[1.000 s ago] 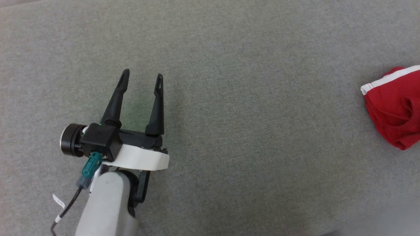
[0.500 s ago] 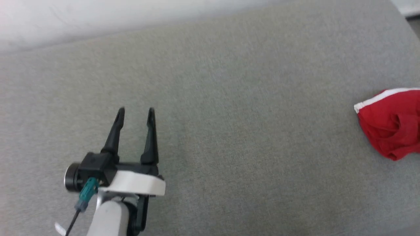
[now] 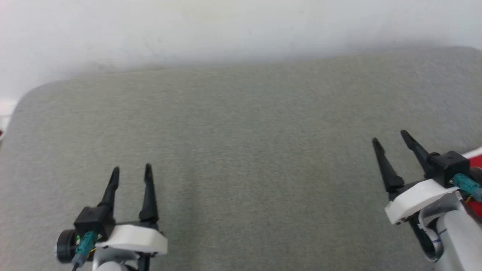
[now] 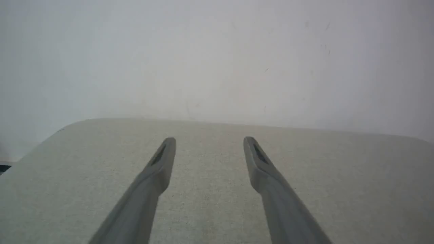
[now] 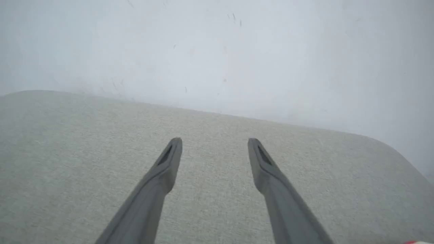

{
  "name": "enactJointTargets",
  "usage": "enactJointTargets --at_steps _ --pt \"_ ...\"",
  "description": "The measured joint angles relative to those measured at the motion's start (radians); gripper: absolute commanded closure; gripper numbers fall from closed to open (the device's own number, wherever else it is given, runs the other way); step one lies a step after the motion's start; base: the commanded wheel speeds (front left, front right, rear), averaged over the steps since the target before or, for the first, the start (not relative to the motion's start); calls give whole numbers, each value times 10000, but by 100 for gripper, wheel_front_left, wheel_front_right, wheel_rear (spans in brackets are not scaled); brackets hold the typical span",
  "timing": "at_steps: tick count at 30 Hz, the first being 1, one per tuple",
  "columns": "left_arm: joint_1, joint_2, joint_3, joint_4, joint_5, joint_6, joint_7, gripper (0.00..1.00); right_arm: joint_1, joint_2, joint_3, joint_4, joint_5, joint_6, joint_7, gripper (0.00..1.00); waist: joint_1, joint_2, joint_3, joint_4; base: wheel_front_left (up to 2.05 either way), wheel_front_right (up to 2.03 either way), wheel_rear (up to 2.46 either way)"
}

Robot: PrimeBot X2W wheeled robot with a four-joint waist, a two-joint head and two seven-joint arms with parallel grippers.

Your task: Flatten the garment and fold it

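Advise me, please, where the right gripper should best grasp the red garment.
The garment is mostly hidden behind the wrist of the right gripper. Its white-trimmed edge, facing the bare cushion, seems the best hold; come in low from that side.

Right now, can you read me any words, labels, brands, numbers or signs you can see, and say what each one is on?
There is no readable text.
The left end effector, right end effector, grey padded surface, white wall and the visible sliver of the red garment show no print.
A thin blue mark on the right arm's pale casing is too small and blurred to read.
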Motion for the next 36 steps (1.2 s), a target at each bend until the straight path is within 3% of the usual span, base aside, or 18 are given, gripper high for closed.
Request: enactJointTargets --at_steps 12,22,23,36 --pt "762 694 433 569 86 -27 0 0 2751 1925 -1298 -3365 -832 0 1045 0 0 0 -892 715 0 0 0" --pt "1337 677 173 813 84 -100 50 0 4106 2489 -1708 -4433 -1427 -2 1565 0 0 0 -1445 495 0 0 0" --pt "1353 673 155 823 84 -100 73 100 4133 2508 -1708 -4464 -1430 -2 1563 100 0 0 -1468 478 0 0 0" --pt "1343 635 169 742 153 -100 286 100 4123 2504 -1716 -4429 -1482 -2 1582 100 1 0 -1442 511 0 0 0"
